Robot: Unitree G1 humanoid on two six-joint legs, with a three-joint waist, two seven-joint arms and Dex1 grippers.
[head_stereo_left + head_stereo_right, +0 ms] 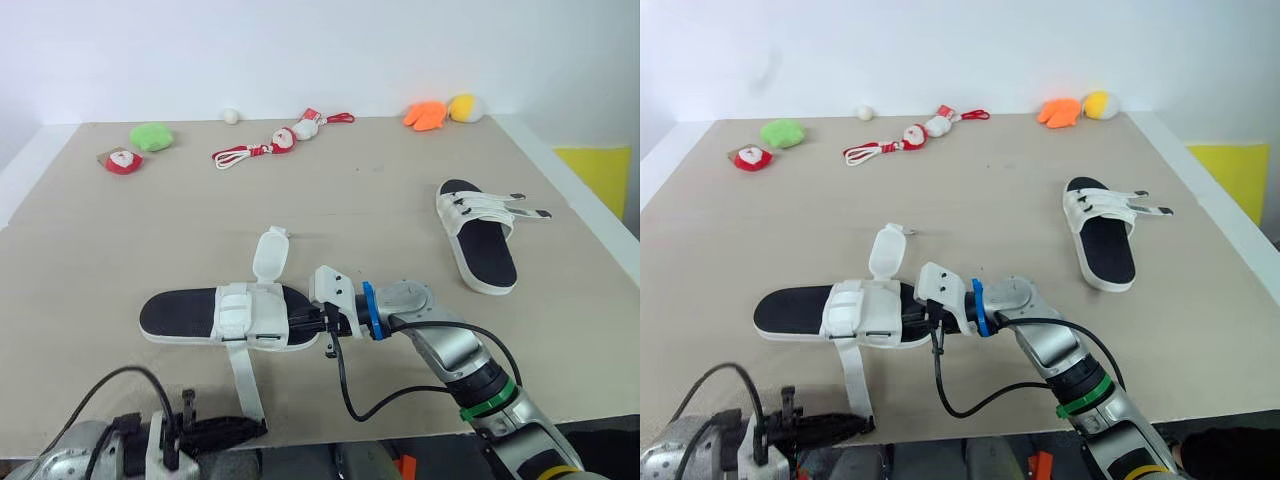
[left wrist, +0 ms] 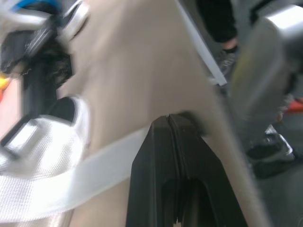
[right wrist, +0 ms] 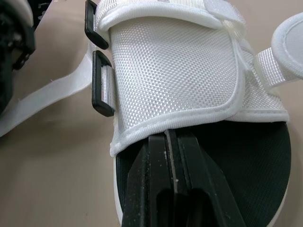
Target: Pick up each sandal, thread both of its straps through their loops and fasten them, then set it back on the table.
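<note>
A white sandal with a black footbed (image 1: 180,312) lies at lower centre-left on the beige table (image 1: 360,200). The right gripper (image 1: 305,321), fingers pressed together, touches the hem of its mesh upper. At bottom left the left gripper (image 1: 258,428), fingers closed, meets the end of the loose white strap (image 1: 243,385). The second sandal (image 1: 487,258) lies at right.

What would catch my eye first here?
A white sandal with a black footbed lies near the table's front edge. The right gripper is shut at its band, and the left gripper is shut beside its loose strap. A second sandal lies further right, and small bright toys line the far edge.
</note>
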